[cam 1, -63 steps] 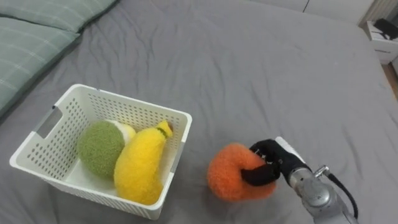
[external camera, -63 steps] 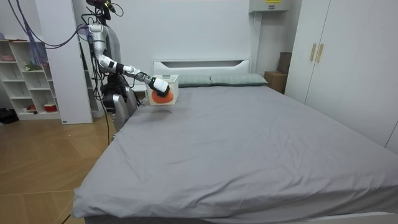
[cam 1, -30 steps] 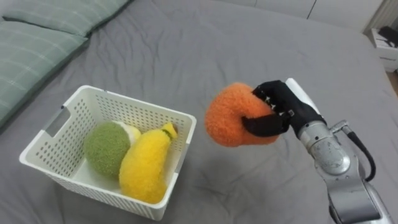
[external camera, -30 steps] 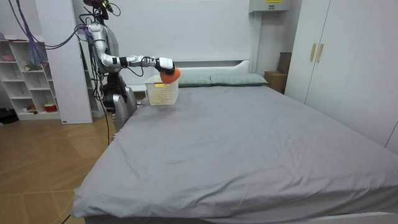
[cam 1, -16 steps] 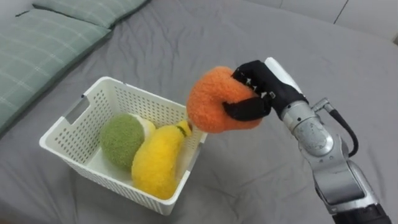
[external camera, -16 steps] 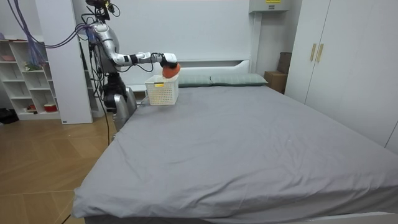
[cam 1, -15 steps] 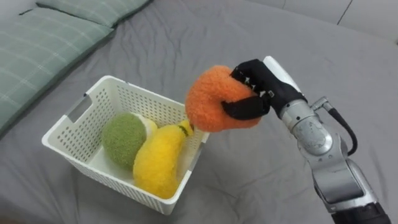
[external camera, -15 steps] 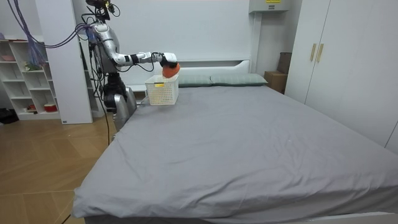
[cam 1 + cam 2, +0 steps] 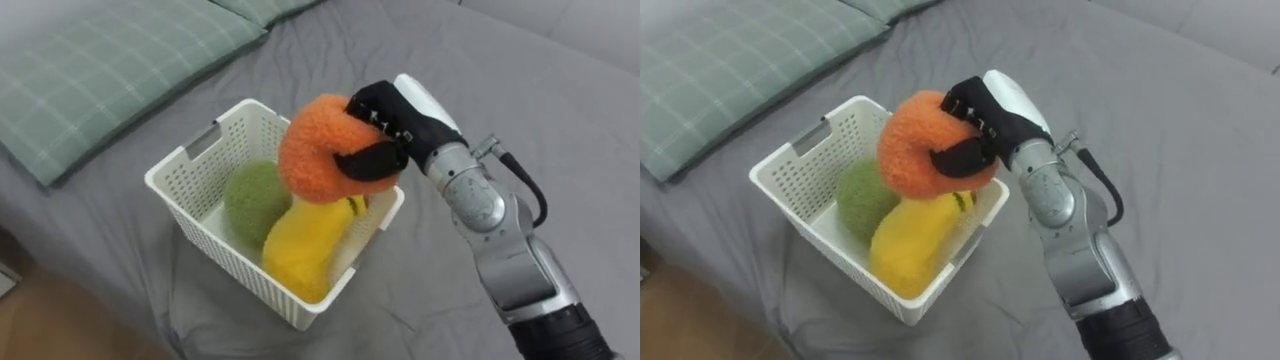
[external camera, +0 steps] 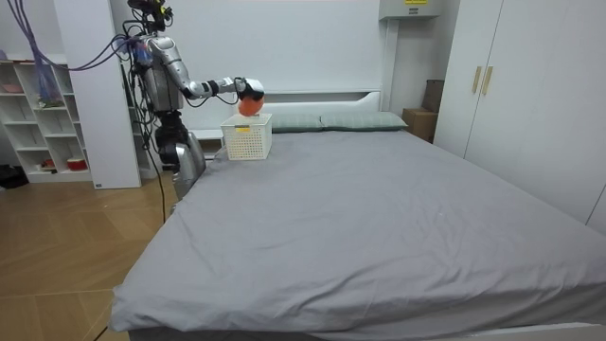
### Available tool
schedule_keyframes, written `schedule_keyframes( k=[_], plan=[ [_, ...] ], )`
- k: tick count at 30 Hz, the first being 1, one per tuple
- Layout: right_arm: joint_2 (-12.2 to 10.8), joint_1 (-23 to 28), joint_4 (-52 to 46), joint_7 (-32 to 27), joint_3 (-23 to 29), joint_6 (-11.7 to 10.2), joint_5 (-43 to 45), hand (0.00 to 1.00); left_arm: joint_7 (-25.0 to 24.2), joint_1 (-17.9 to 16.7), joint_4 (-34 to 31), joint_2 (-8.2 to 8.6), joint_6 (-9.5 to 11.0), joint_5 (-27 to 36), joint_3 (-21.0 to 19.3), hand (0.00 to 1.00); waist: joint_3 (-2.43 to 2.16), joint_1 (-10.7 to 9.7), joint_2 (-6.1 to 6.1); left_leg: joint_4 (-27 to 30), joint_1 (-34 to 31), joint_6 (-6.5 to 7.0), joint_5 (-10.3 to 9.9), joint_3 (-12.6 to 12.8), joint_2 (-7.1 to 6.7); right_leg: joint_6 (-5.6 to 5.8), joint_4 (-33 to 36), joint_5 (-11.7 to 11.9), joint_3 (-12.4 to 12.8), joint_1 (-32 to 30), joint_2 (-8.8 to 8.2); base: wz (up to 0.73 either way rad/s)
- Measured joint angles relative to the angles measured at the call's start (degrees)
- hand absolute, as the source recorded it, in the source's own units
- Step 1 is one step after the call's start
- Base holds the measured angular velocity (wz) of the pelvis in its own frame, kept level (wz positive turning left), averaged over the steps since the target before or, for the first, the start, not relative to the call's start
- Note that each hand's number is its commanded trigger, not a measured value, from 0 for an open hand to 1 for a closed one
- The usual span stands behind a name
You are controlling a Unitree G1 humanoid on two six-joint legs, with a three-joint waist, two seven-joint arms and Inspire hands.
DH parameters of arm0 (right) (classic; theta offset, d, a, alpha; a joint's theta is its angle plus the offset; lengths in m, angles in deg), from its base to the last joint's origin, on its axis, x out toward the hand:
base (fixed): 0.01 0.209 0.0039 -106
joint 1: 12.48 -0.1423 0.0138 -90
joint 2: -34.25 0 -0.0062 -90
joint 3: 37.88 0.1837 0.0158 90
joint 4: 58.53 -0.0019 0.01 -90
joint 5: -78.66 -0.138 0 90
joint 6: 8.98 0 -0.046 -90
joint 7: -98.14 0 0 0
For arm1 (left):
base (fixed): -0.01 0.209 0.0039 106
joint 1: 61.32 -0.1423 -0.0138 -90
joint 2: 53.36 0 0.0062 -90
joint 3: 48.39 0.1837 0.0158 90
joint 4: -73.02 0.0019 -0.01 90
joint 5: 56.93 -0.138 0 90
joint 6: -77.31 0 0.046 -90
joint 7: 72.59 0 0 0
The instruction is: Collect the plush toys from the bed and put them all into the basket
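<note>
Orange plush toy (image 9: 318, 150) is clutched in your right hand (image 9: 398, 118) above the white basket (image 9: 205, 240), so releasing should drop it inside.

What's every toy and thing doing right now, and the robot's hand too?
basket: upright on the bed, open on top.
green toy: lying in the basket.
yellow toy: lying in the basket, next to the green toy.
orange toy: held up over the basket.
right hand: closed round the orange toy.
pillow: lying flat on the bed.
</note>
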Motion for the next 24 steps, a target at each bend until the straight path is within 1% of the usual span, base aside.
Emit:
schedule_keyframes(
  k=[5,8,13,16,19,24],
  plan=[
    [-0.01,-0.05,0.01,0.01,-0.82,0.05,-0.08,0.0,0.11,-0.04,0.0,0.06,-0.17,0.01,0.0,0.0,0.03,0.57,0.03,0.21,-0.73,0.04,0.79,-1.7,-0.73,0.06,0.17,-0.04,-1.72,0.04,-0.5,0.19],
    [-0.02,-0.05,0.01,0.0,-0.83,0.05,-0.28,0.0,0.15,-0.12,0.0,0.07,-0.21,0.0,0.01,0.0,0.04,1.12,0.05,0.21,-0.75,0.08,1.01,-2.15,-0.98,0.11,0.2,-0.07,-2.14,0.2,-0.67,0.1],
    [-0.02,-0.05,0.01,0.0,-0.85,0.06,-0.89,0.0,0.15,-0.22,-0.04,-0.09,-0.6,0.0,-0.02,0.0,0.09,1.42,-0.11,0.21,-1.0,0.25,1.27,-2.88,-1.46,0.29,0.2,-0.18,-2.32,0.18,-0.88,0.08],
    [-0.05,-0.05,0.01,0.04,-0.86,0.06,-0.89,0.0,0.15,-0.07,-0.03,-0.31,-0.63,0.01,-0.66,0.0,0.33,1.49,-0.67,0.21,-1.1,0.26,1.28,-2.98,-1.5,0.31,0.18,-0.19,-2.31,0.15,-0.88,0.02],
    [-0.03,-0.05,0.02,0.12,-0.86,0.07,-0.9,0.0,0.15,-0.02,-0.03,-0.31,-0.63,0.03,-0.99,0.0,0.45,1.53,-1.12,0.19,-1.13,0.26,1.28,-2.98,-1.5,0.32,0.19,-0.18,-2.21,0.11,-0.88,0.0],
    [-0.01,-0.05,0.31,0.11,-0.87,0.06,-2.09,0.0,0.15,0.25,-0.01,-0.31,-0.63,0.06,-0.97,0.0,0.47,1.54,-1.33,0.2,-1.18,0.26,1.28,-2.98,-1.5,0.32,0.24,-0.18,-2.19,0.06,-0.87,0.0]
  ],
)
